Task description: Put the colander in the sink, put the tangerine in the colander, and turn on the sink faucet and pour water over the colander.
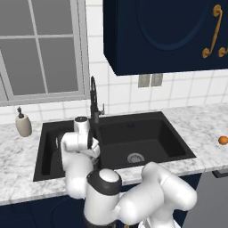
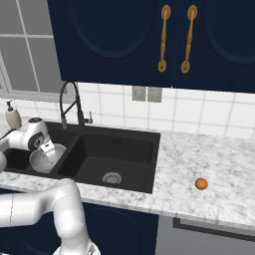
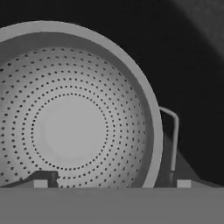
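Observation:
The silver perforated colander (image 3: 70, 131) sits in the left basin of the black sink (image 2: 124, 149), also seen as colander (image 2: 42, 160) beneath my hand. My gripper (image 3: 112, 183) is open just above its rim, one fingertip (image 3: 41, 181) over the bowl and the other outside, beside the wire handle (image 3: 173, 131). Nothing is held. The gripper (image 2: 51, 149) hangs low in the left basin. The tangerine (image 2: 201, 184) lies on the marble counter right of the sink, far from the hand; tangerine (image 1: 223, 140) is near the frame edge. The dark gooseneck sink faucet (image 1: 93, 100) stands behind the divider.
A beige soap dispenser (image 1: 23, 124) stands on the counter left of the sink (image 1: 147, 133). The right basin holds only its round drain (image 2: 112, 178). Navy wall cabinets (image 2: 149, 40) hang above the counter, and a window (image 1: 40, 49) is at the back left.

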You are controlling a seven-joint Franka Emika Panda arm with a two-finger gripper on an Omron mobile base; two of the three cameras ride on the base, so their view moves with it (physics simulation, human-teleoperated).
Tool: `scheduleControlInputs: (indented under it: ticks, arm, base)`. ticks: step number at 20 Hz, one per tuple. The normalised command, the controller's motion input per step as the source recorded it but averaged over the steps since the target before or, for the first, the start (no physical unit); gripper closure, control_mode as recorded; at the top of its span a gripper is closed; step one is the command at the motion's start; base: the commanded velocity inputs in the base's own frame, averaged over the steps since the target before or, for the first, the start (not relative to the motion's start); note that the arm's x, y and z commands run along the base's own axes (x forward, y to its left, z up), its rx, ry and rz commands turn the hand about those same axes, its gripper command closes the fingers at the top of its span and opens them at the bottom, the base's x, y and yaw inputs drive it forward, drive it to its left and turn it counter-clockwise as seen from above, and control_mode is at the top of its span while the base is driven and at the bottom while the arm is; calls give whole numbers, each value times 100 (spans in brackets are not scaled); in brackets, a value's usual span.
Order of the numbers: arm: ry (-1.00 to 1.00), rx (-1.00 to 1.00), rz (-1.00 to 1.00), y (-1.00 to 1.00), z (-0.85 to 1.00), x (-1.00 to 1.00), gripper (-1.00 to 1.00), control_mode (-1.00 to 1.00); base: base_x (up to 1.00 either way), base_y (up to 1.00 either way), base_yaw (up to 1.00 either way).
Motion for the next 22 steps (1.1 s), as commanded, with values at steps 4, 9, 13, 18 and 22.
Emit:
scheduleControlInputs:
  ticks: [4, 9, 13, 18, 22]
  arm:
    - [11, 0, 0, -15, 22, -7, -100, -100]
    - [6, 0, 0, -25, 29, -18, -100, -100]
    - [1, 0, 0, -28, 32, -60, -100, -100]
    - [0, 1, 0, -26, 48, -61, -100, -100]
    - [0, 0, 0, -28, 61, -67, -100, -100]
  base:
    - [0, 0, 0]
    - [0, 0, 0]
    - [0, 0, 0]
    - [0, 0, 0]
    - [0, 0, 0]
